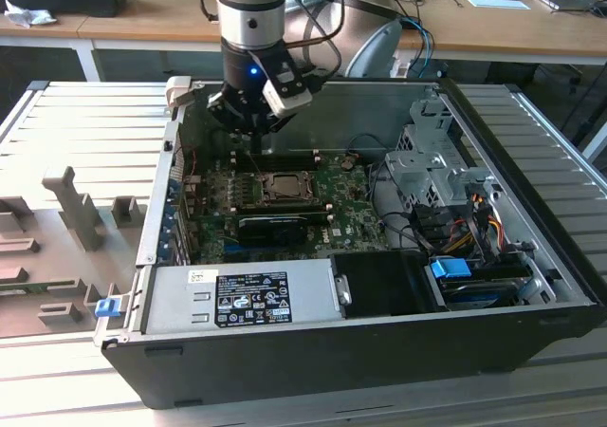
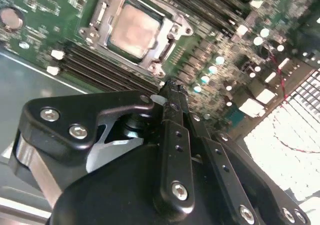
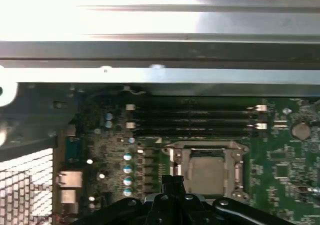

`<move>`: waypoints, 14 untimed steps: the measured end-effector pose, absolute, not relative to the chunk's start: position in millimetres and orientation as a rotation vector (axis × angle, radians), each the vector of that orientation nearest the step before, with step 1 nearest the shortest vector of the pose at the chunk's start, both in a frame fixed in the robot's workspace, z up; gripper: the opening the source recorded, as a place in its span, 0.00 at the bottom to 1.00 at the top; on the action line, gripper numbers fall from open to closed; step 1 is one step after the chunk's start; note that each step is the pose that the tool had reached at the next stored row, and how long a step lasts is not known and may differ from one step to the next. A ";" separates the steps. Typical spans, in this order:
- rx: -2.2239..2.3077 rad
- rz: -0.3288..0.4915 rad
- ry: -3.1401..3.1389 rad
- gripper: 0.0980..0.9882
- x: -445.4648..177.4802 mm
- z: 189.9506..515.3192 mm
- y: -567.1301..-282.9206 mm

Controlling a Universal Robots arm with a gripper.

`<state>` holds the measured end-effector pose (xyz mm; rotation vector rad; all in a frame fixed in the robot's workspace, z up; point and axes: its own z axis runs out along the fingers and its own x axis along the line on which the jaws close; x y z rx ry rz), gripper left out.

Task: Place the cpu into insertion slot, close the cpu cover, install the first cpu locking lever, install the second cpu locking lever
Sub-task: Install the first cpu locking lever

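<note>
An open computer case [image 1: 531, 256] lies on its side on a ribbed metal worktop [image 1: 76, 123], its green circuit board [image 1: 351, 204] facing up, as the robot arm [image 1: 251, 9] reaches down from above into the case's far side. A grey power supply [image 1: 237, 294] fills the near edge of the case, and a metal drive cage [image 1: 432, 161] with bundled cables sits toward the exterior view's right.

The tool [image 1: 263, 140] hangs just above the board, beside the long black memory slots [image 3: 195, 117] and close to the insertion slot [image 1: 285, 188]. Its black fingers [image 2: 172, 105] stand pressed together with no gap between them in the second wrist view, and they grip nothing. The tip hovers near one corner of the socket; whether it touches the board or a lever there cannot be told.

The cpu [image 2: 134, 30] lies flat in the insertion slot, its dull silver top showing in both wrist views. The cpu cover [image 2: 167, 32] lies down around it as a silvery frame, the chip visible through its square window. A row of round capacitors [image 3: 127, 170] stands near the socket, and a round coin cell [image 3: 300, 130] sits on the board farther off.
</note>
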<state>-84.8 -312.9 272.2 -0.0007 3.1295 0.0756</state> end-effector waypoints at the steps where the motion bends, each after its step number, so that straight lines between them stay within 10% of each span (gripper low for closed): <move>1: -0.002 0.076 3.129 0.01 -87.7 271.3 -312.9; 14: -0.015 0.076 3.129 0.01 -115.5 261.0 -309.1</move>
